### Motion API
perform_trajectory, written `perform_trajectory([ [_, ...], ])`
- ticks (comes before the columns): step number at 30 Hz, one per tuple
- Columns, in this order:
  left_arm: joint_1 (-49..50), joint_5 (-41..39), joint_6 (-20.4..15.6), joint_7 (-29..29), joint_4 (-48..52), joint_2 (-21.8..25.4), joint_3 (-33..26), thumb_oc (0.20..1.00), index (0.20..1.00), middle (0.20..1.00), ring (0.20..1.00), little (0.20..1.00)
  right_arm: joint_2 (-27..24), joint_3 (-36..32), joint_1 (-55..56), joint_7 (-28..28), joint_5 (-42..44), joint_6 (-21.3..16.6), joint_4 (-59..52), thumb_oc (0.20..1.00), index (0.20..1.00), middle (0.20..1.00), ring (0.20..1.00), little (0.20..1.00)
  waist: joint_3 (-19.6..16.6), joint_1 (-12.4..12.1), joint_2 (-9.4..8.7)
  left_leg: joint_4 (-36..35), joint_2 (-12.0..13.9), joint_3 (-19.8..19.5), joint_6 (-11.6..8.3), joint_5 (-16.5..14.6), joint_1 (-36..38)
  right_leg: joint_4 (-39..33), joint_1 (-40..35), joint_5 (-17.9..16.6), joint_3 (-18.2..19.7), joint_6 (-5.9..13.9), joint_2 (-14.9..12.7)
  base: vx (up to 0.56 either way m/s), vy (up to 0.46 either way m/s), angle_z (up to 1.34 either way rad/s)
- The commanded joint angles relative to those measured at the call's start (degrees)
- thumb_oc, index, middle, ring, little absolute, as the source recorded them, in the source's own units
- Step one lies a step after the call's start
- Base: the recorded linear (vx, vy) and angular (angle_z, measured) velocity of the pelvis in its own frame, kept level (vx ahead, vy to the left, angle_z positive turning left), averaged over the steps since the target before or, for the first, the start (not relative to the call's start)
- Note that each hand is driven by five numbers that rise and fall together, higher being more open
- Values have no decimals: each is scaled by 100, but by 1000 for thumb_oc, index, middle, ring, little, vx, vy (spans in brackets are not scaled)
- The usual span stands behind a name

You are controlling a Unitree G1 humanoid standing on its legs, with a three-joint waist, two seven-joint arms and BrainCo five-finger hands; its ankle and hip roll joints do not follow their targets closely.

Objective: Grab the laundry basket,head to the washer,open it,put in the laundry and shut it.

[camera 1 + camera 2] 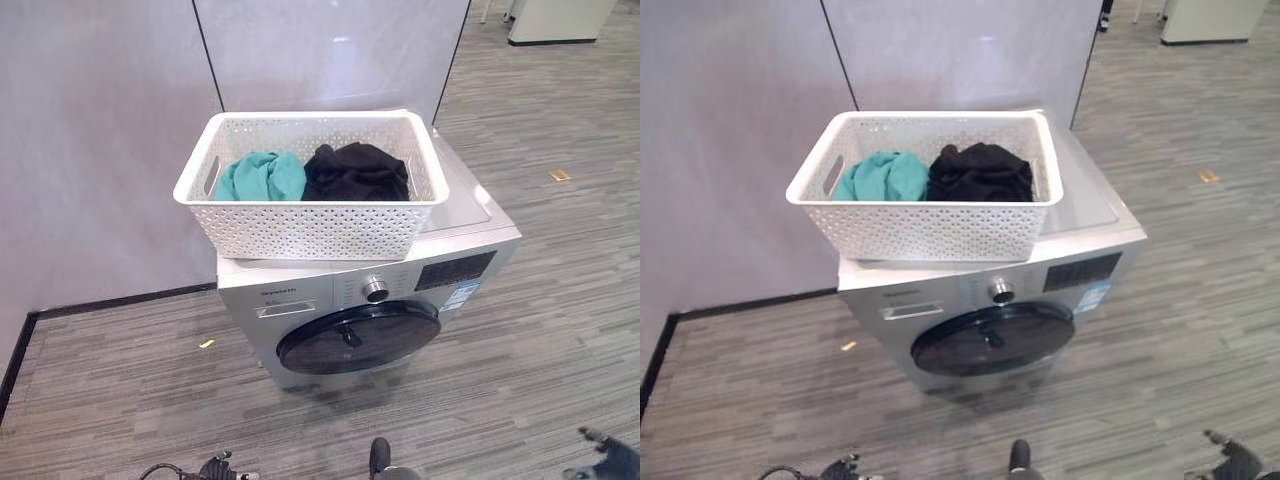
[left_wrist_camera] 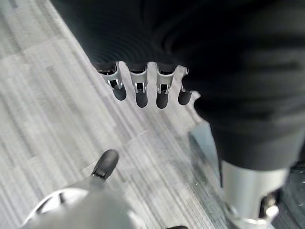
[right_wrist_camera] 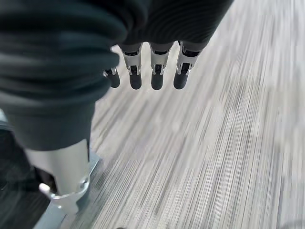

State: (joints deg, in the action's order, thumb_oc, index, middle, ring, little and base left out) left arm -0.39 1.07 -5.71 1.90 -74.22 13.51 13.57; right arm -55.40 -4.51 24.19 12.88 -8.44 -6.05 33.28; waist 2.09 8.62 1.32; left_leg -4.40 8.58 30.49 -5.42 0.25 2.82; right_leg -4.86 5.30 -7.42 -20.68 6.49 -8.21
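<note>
Clearly both hands hang empty over the grey plank floor (image 3: pixel 200 157): the left hand (image 2: pixel 143 88) shows straight, relaxed fingers (image 2: pixel 139 90) touching nothing, and the right hand (image 3: pixel 152 71) matches it, its fingers (image 3: pixel 156 74) loose and clear of everything. Ahead, the white laundry basket (image 1: pixel 310 225) sits on top of the washer (image 1: pixel 300 300), with a teal garment (image 1: pixel 262 175) and a black garment (image 1: pixel 355 170) lying side by side inside. Below it, the washer's round dark door (image 1: pixel 358 337) looks closed. The step in hand, I judge, is opening the washer door: the right hand should reach for the door and pull it open, so the laundry can go in.
</note>
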Motion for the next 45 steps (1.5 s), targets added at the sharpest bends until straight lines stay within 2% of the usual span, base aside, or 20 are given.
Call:
perform_trajectory([
  [1, -164, 147, -100, 112, -106, 207, -384, 1000, 1000, 1000, 1000, 1000, -268, -210, -261, 68, -293, -221, -282, 1000, 1000, 1000, 1000, 1000, 40, -70, -309, -33, 53, -175, -268, 522, -83, 24, -454, 143, 211, 485, -88, 6, -15, 8],
  [7, -209, 170, -106, 76, -77, 245, -389, 1000, 1000, 1000, 1000, 1000, -544, -11, -725, 55, -464, -259, -677, 1000, 1000, 1000, 1000, 1000, 118, -170, -321, -37, 57, -349, -270, 556, -216, 23, -438, 165, 142, 478, -130, -2, -21, 19],
  [11, -249, 133, -123, 34, -26, 292, -366, 1000, 1000, 1000, 1000, 1000, -668, 455, -1294, 49, -553, -290, -622, 1000, 1000, 1000, 1000, 1000, 166, -344, -372, -38, 34, -466, -254, 545, -293, 26, -439, 189, 65, 461, -155, 12, -17, 16],
  [14, -274, 107, -134, 11, -43, 303, -358, 1000, 1000, 1000, 1000, 1000, -613, 745, -1652, -36, -577, -302, -478, 1000, 1000, 1000, 1000, 1000, 221, -387, -418, -45, 27, -410, -192, 668, -376, 33, -380, 111, -37, 395, -168, -43, -20, 10],
  [16, -274, 99, -127, 11, -2, 320, -342, 1000, 1000, 1000, 1000, 1000, -604, 869, -1770, -50, -623, -301, -419, 1000, 1000, 1000, 1000, 1000, 208, -420, -413, -36, 26, -522, -242, 552, -354, 28, -422, 199, 24, 450, -156, 7, -10, 18],
  [17, -293, 108, -132, -18, 14, 341, -314, 1000, 1000, 1000, 1000, 1000, -569, 1137, -2089, -97, -674, -305, -256, 1000, 1000, 1000, 1000, 1000, 275, -493, -442, -41, 23, -469, -181, 670, -435, 37, -372, 124, -82, 390, -171, 14, -15, 14],
  [19, -292, 105, -135, -24, 33, 360, -287, 1000, 1000, 1000, 1000, 1000, -566, 1274, -2252, -131, -705, -299, -154, 1000, 1000, 1000, 1000, 1000, 290, -548, -437, -31, 20, -595, -236, 562, -423, 32, -411, 216, -25, 439, -163, 18, -17, 11],
  [20, -300, 110, -136, -31, 38, 371, -288, 1000, 1000, 1000, 1000, 1000, -545, 1360, -2355, -155, -722, -301, -95, 1000, 1000, 1000, 1000, 1000, 334, -557, -453, -33, 14, -527, -178, 674, -485, 42, -359, 138, -110, 381, -179, 7, -15, 19],
  [24, -325, 92, -143, -63, 40, 400, -265, 1000, 1000, 1000, 1000, 1000, -449, 1600, -2711, -242, -711, -295, 91, 1000, 1000, 1000, 1000, 1000, 405, -632, -458, -28, 14, -581, -175, 694, -560, 42, -323, 150, -136, 368, -186, 1, -10, 7],
  [25, -322, 92, -141, -62, 37, 400, -265, 1000, 1000, 1000, 1000, 1000, -448, 1607, -2712, -241, -711, -295, 95, 1000, 1000, 1000, 1000, 1000, 381, -629, -447, -26, 19, -666, -233, 582, -512, 34, -375, 235, -62, 422, -171, 88, -23, 3],
  [27, -353, 111, -147, -76, 41, 415, -222, 1000, 1000, 1000, 1000, 1000, -420, 1765, -2919, -299, -787, -295, 249, 1000, 1000, 1000, 1000, 1000, 441, -679, -438, -22, 26, -696, -233, 596, -566, 35, -348, 244, -75, 413, -172, 7, -28, 2],
  [29, -416, 87, -163, -117, 126, 416, -152, 1000, 1000, 1000, 1000, 1000, -255, 2042, -3223, -422, -867, -277, 558, 1000, 1000, 1000, 1000, 1000, 546, -749, -415, -17, 13, -663, -171, 719, -671, 48, -251, 165, -157, 350, -184, -63, -37, 5],
  [34, -505, 24, -202, -151, 214, 403, -43, 1000, 1000, 1000, 1000, 1000, 19, 2360, -3609, -474, -728, -250, 1019, 1000, 1000, 1000, 1000, 1000, 595, -797, -379, -23, 5, -797, -230, 636, -696, 44, -242, 251, -81, 390, -176, 28, -8, -1],
  [36, -549, 36, -209, -179, 252, 399, 37, 1000, 1000, 1000, 1000, 1000, 142, 2467, -3739, -493, -729, -235, 1148, 1000, 1000, 1000, 1000, 1000, 643, -821, -365, -41, 0, -756, -170, 769, -780, 71, -164, 175, -182, 329, -199, -23, -24, 7],
  [37, -599, 51, -214, -193, 312, 386, 109, 1000, 1000, 1000, 1000, 1000, 191, 2529, -3808, -549, -776, -228, 1134, 1000, 1000, 1000, 1000, 1000, 650, -838, -328, -38, -5, -875, -232, 679, -768, 56, -205, 260, -130, 369, -189, -1, -16, 9],
  [38, -602, 51, -215, -194, 315, 387, 107, 1000, 1000, 1000, 1000, 1000, 193, 2529, -3815, -554, -776, -230, 1137, 1000, 1000, 1000, 1000, 1000, 678, -835, -331, -48, -9, -798, -172, 792, -811, 80, -151, 182, -208, 316, -205, -5, -11, 8],
  [41, -661, 115, -231, -219, 391, 365, 221, 1000, 1000, 1000, 1000, 1000, 294, 2525, -3872, -715, -827, -244, 1215, 1000, 1000, 1000, 1000, 1000, 694, -842, -274, -45, -28, -930, -227, 694, -818, 71, -201, 271, -180, 366, -215, 23, -6, 11],
  [42, -666, 120, -240, -238, 428, 376, 218, 1000, 1000, 1000, 1000, 1000, 343, 2487, -3865, -781, -860, -238, 1167, 1000, 1000, 1000, 1000, 1000, 727, -845, -263, -60, -39, -862, -162, 806, -870, 96, -143, 192, -274, 315, -240, 11, -6, 3],
  [44, -691, 158, -275, -284, 466, 381, 278, 1000, 1000, 1000, 1000, 1000, 506, 2479, -3855, -1045, -1014, -256, 1362, 1000, 1000, 1000, 1000, 1000, 704, -875, -214, -48, -54, -972, -211, 680, -845, 55, -215, 278, -238, 372, -248, 29, 0, 7],
  [45, -687, 187, -284, -309, 479, 384, 274, 1000, 1000, 1000, 1000, 1000, 588, 2474, -3834, -1123, -1107, -255, 1337, 1000, 1000, 1000, 1000, 1000, 728, -876, -208, -60, -63, -901, -147, 787, -898, 73, -151, 189, -323, 321, -281, 30, 13, 11],
])
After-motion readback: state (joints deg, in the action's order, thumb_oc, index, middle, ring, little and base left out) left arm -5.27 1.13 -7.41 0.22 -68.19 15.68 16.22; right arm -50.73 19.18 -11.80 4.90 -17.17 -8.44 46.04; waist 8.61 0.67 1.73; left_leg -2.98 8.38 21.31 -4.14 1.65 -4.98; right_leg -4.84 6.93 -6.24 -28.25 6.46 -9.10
